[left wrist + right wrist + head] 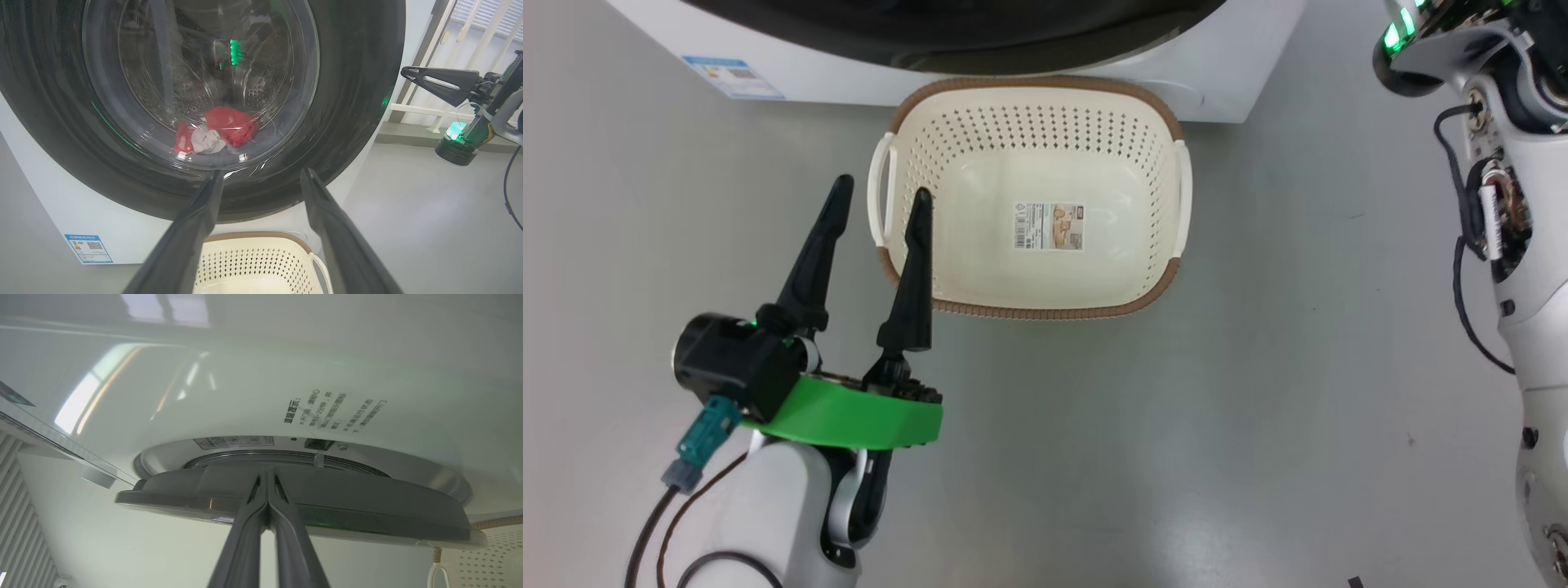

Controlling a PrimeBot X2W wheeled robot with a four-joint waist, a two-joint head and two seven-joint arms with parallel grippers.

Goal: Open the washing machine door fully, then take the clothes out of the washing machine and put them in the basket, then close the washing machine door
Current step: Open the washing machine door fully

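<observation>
- The left gripper (880, 192) has its jaws wide apart and holds nothing. It hangs over the floor (1258, 408), just beside the basket's left handle, and points at the door.
- The right gripper (267, 475) has its jaws pressed tight together with nothing between them. Its tips sit right at the outer edge of the washing machine door (359, 122), on the right side.
- The door is not swung open. It is open just a crack.
- The clothes (231, 124) are a red and white bundle at the bottom of the drum, behind the glass.
- The basket (1029, 309) stands on the floor, right in front of the washing machine (1241, 73). It has nothing in it but a paper label on its base.
- So I think the job is only at its first step. The door has to be pulled all the way open, the clothes moved into the basket, and the door shut again.
- The floor is smooth and grey. The machine has a small blue label (734, 77) low on its front. Window blinds (482, 20) hang off to the right.
</observation>
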